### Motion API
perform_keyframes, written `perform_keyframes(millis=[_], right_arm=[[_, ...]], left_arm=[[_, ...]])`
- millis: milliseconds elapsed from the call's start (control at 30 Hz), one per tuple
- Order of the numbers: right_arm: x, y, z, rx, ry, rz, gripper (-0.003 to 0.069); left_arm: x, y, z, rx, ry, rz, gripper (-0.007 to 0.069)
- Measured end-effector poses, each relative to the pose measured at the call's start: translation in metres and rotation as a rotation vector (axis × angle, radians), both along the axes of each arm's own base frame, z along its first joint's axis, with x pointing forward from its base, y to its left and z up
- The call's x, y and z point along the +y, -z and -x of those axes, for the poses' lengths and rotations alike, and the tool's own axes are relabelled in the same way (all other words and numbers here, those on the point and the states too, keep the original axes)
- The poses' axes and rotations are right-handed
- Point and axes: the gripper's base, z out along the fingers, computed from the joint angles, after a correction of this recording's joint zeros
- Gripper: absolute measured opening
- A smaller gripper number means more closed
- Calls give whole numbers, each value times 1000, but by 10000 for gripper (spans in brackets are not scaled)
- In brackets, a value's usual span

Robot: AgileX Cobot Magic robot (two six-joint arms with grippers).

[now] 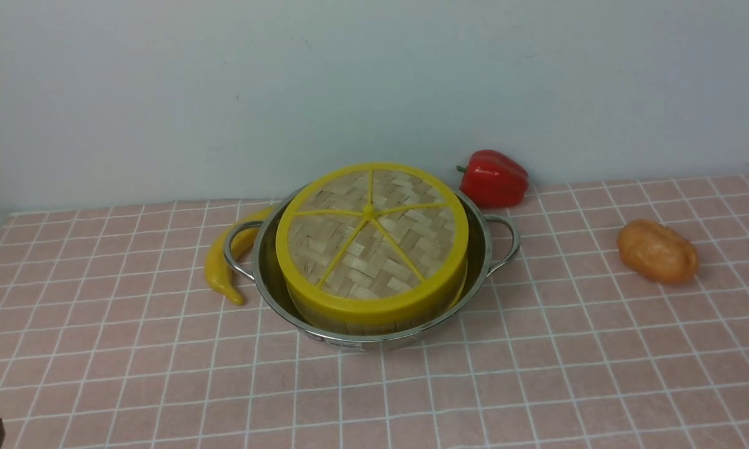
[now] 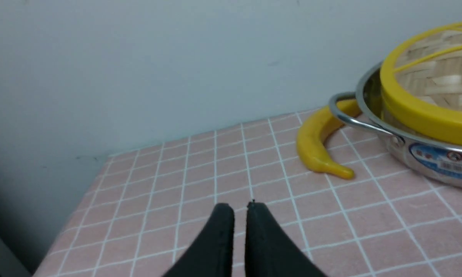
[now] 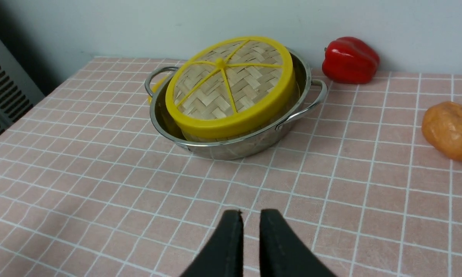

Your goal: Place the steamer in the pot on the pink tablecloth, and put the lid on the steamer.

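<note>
Lid (image 1: 374, 234) on steamer (image 1: 362, 327) in pot (image 1: 265, 274), blue barcode label (image 2: 446, 159) unreadable, left and right jaws slightly parted

The front view looks forward and down at the pot (image 1: 405, 340) from the robot's side, taking it in whole. The left wrist view sits low, facing forward, with the pot cut off at its edge. The right wrist view looks obliquely across at the whole pot. All three share the pot and the wall behind it (image 1: 374, 81).

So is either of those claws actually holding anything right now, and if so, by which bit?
No, nothing is held: the left gripper and right gripper have only tablecloth in view behind their tips.
</note>
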Motion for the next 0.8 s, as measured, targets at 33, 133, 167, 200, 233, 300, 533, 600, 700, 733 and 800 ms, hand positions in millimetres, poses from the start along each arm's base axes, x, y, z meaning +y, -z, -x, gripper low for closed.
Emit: perform_keyframes(millis=[33,133,167,200,233,300,533,600,700,733,800], right_arm=[[0,0,0,1,-2,-4,97],[1,0,0,4,-5,-7,107],[1,0,0,4,-5,-8,110],[1,0,0,4,-5,-8,113],[1,0,0,4,-5,-8,116],[1,0,0,4,-5,-8,120],[1,0,0,4,-6,-9,139],[1,0,0,4,-6,-9,144],[1,0,0,3,-7,-8,155],[1,0,1,0,-8,-4,158],[-2,1,1,-34,7,35,164]], left_arm=[[0,-1,1,-10,-5,-1,53],[0,-2,1,-22,-6,-1,57],[0,-2,1,-23,-5,-1,62],[0,-2,1,-23,-5,-1,64],[0,-2,1,-23,-5,-1,64],[0,-2,1,-24,-5,-1,64],[0,-2,1,-25,-5,-1,85],[0,-2,1,-25,-5,-1,85],[0,-2,1,-25,-5,-1,95],[0,-2,1,-25,-5,-1,96],[0,-2,1,-25,-5,-1,96]])
